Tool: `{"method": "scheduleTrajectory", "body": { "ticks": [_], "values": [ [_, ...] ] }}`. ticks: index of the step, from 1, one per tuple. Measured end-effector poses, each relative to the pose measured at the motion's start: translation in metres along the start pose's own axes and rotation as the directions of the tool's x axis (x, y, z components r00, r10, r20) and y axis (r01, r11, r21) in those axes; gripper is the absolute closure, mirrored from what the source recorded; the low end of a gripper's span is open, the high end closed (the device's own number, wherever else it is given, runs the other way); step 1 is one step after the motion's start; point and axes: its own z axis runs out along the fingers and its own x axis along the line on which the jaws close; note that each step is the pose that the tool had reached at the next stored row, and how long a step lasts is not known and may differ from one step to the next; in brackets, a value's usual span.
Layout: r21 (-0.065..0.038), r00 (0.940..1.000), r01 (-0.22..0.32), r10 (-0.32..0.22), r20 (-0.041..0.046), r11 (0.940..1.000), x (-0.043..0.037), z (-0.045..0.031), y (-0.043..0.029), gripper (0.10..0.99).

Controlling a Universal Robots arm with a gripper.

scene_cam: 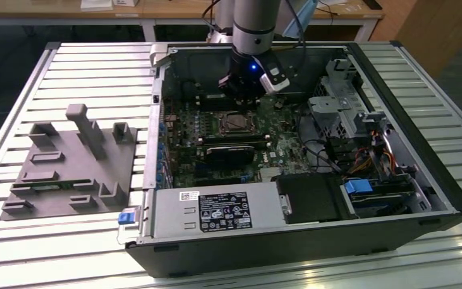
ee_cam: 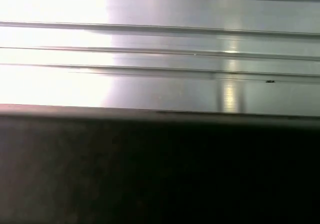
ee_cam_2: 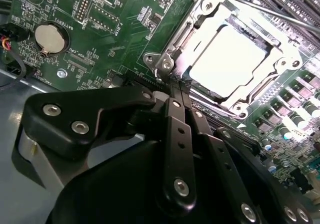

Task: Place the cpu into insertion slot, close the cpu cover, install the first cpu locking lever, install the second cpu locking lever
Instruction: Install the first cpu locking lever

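The cpu (ee_cam_2: 227, 56), silvery and square, lies in the insertion slot (scene_cam: 236, 123) on the green board. The cpu cover (ee_cam_2: 190, 31), a bright metal frame, lies flat around it, the chip showing through its window. A thin metal lever rod (ee_cam_2: 265, 13) runs along the far side of the socket. My gripper (ee_cam_2: 176, 85) is shut, its two black fingers pressed together, with the tips at the socket's corner next to a screw post. In the exterior view the gripper (scene_cam: 245, 96) hangs low inside the case, just behind the socket.
The open computer case (scene_cam: 423, 156) lies on a slatted metal table. A grey fixture block (scene_cam: 70, 159) sits at the exterior view's left. A coin battery (ee_cam_2: 50, 37) is on the board near the fingers. A black block (scene_cam: 231, 153) and drive cage (scene_cam: 339, 114) flank the socket.
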Motion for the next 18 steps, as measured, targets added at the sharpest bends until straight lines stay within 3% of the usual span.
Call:
{"method": "scheduleTrajectory", "body": {
  "ticks": [6, 18],
  "values": [
    [0.0, 1.0, 0.0, 0.0, 0.0, 1.0, 0.0, -0.0112, 0.0007, 0.969],
    [0.0, 1.0, 0.0, 0.0, 0.0, 1.0, 0.0, -0.0118, -0.0016, 0.969]
  ]
}}
